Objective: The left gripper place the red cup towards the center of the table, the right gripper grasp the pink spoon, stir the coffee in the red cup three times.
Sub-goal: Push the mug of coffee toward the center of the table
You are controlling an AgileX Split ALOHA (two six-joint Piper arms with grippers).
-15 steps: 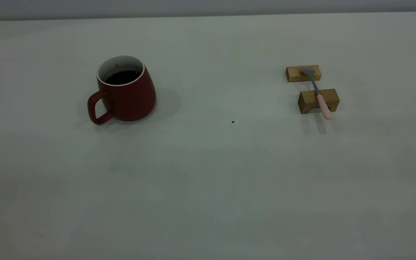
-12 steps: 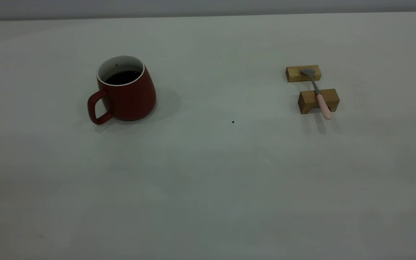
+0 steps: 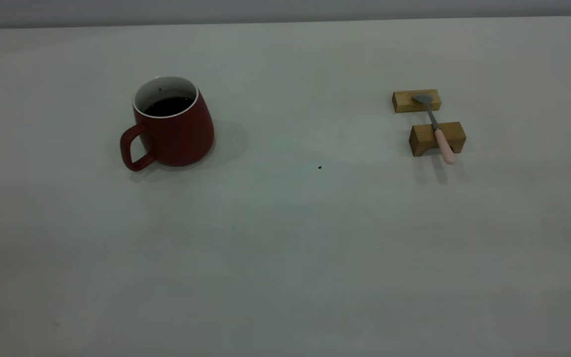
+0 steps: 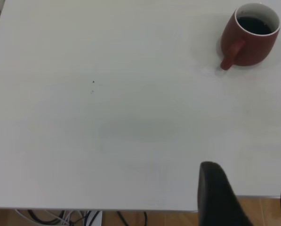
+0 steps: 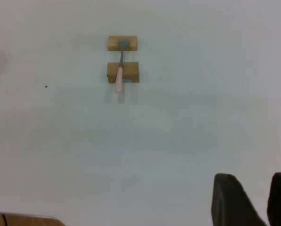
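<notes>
The red cup stands upright on the left part of the table, its handle toward the front left, with dark coffee inside. The pink spoon lies across two wooden blocks at the right, bowl on the far block. Neither gripper shows in the exterior view. In the left wrist view my left gripper is open over the table's edge, far from the red cup. In the right wrist view my right gripper is open with a narrower gap, well away from the pink spoon.
Two tan wooden blocks, the far block and the near block, hold the spoon off the table. A tiny dark speck marks the middle. Cables and a wooden floor show beyond the table's edge in the left wrist view.
</notes>
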